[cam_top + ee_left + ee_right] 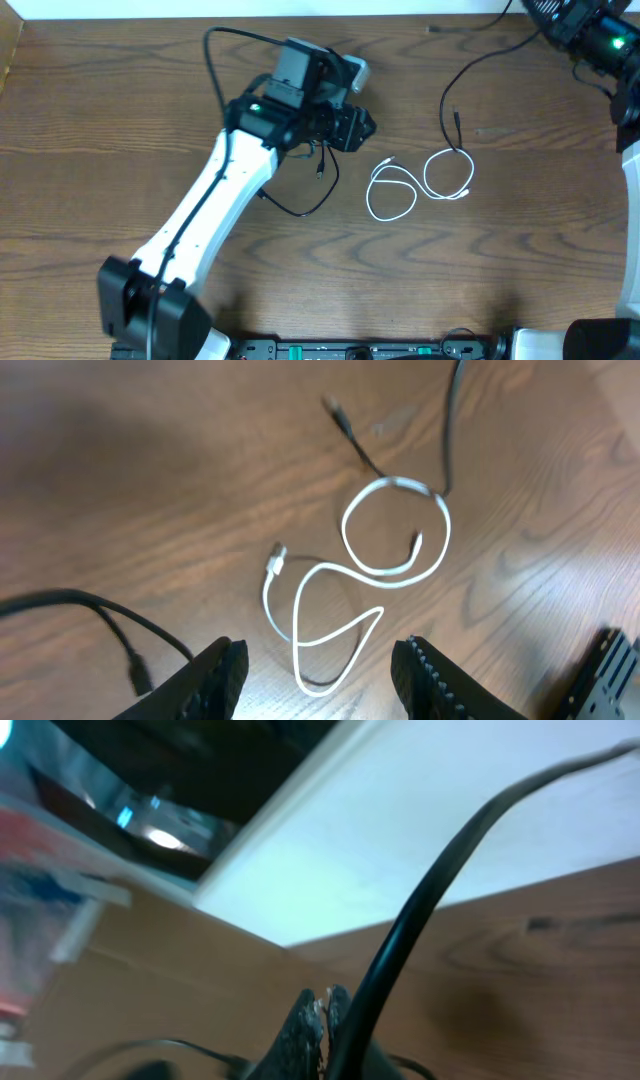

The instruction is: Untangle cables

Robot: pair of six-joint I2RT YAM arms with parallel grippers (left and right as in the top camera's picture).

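Observation:
A white cable (392,195) lies in loops at the table's middle, and it also shows in the left wrist view (388,482). A thin black cable (470,70) runs from a plug beside the white loop up to the top right; it crosses the white loop (447,430). My left gripper (362,127) is open and empty, and hovers just left of the white cable, whose lower loop shows between the jaw tips in the left wrist view. My right gripper (325,1005) is shut at the far right corner (545,12) with the black cable (430,890) running out of it.
A second black cable (318,200) with a small plug lies under the left gripper, and it also shows at the left of the left wrist view (110,610). The white wall edge (400,830) borders the table's far side.

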